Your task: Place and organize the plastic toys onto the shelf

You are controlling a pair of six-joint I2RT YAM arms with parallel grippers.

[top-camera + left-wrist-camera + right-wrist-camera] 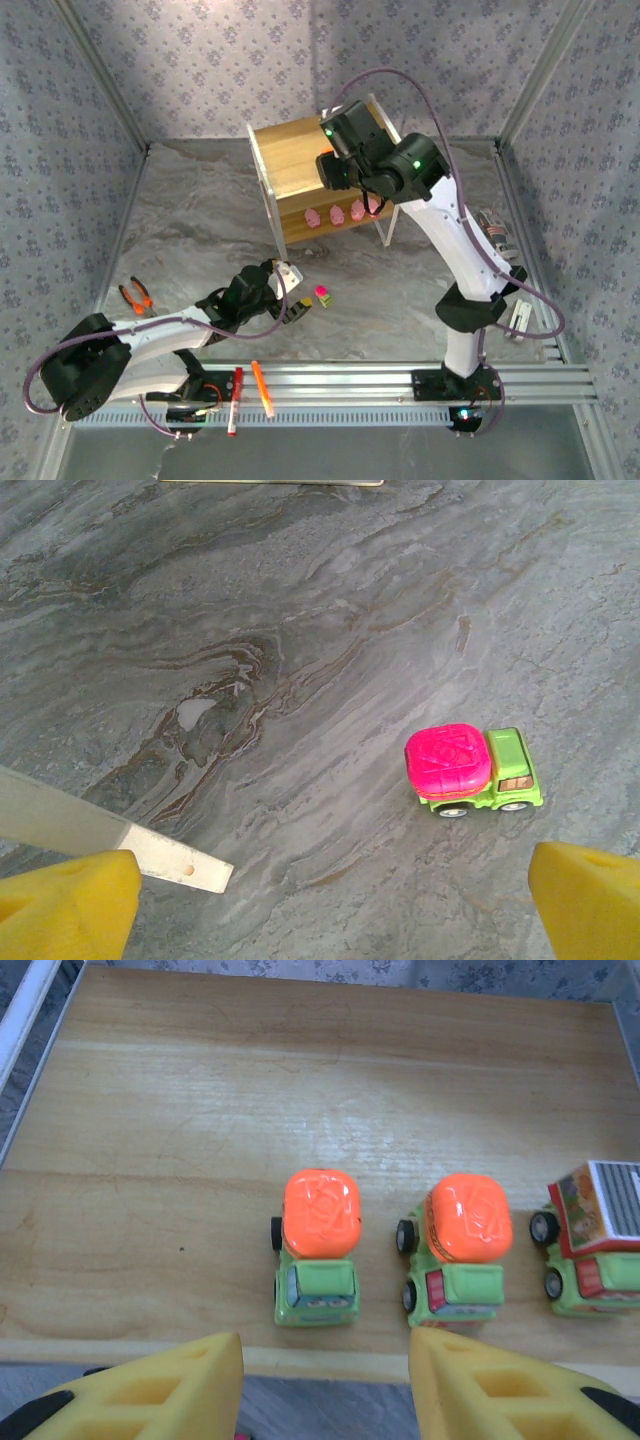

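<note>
Tabletop: grey marbled surface, enclosed on the far, left and right sides by walls covered in a small floral print, with a ribbed aluminium rail running along its near edge. Orange-handled pliers lie flat near the left edge, handles spread. A red pen and an orange pen lie side by side across the rail, left of its middle, not touching, the orange one tilted.

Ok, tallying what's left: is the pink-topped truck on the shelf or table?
On the table: the truck sits on its wheels on grey marble, apart from the shelf.
</note>
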